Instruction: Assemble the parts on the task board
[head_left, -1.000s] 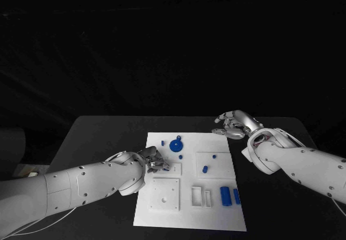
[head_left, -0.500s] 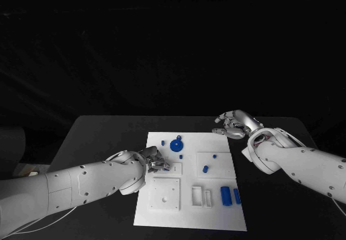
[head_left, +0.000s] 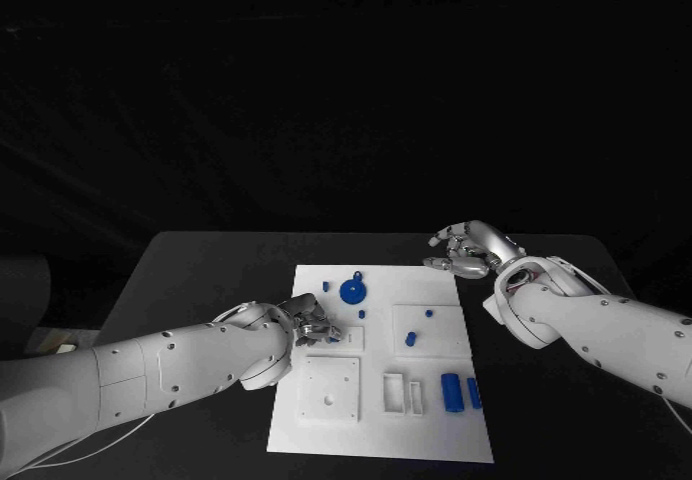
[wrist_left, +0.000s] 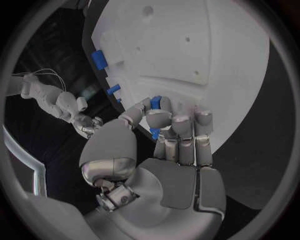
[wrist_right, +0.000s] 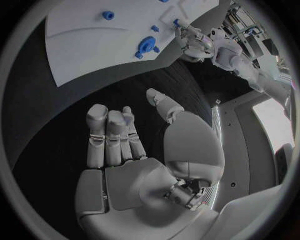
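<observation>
left robot hand (head_left: 306, 318): at the left edge of the task board, fingers curled, pinching a small blue part (wrist_left: 155, 102) between thumb and fingertips; left wrist view shows the part just over the board's edge
right robot hand (head_left: 469, 250): over the bare worktop just off the board's far right corner, fingers loosely bent and apart, holding nothing
task board (head_left: 378, 435): white plate, mid worktop (head_left: 202, 270), long side running away from the robot
round blue part (head_left: 352, 292): on the board near its far edge, left of centre; biggest blue piece
small blue pieces (head_left: 410, 338): a few scattered mid-board, right of the left robot hand
two blue bars (head_left: 451, 390): side by side, lengthwise, near the board's right edge in the near half
white blocks: square one (head_left: 330, 389) with a hole near the board's left edge; narrow frame (head_left: 394, 392) between it and the blue bars
</observation>
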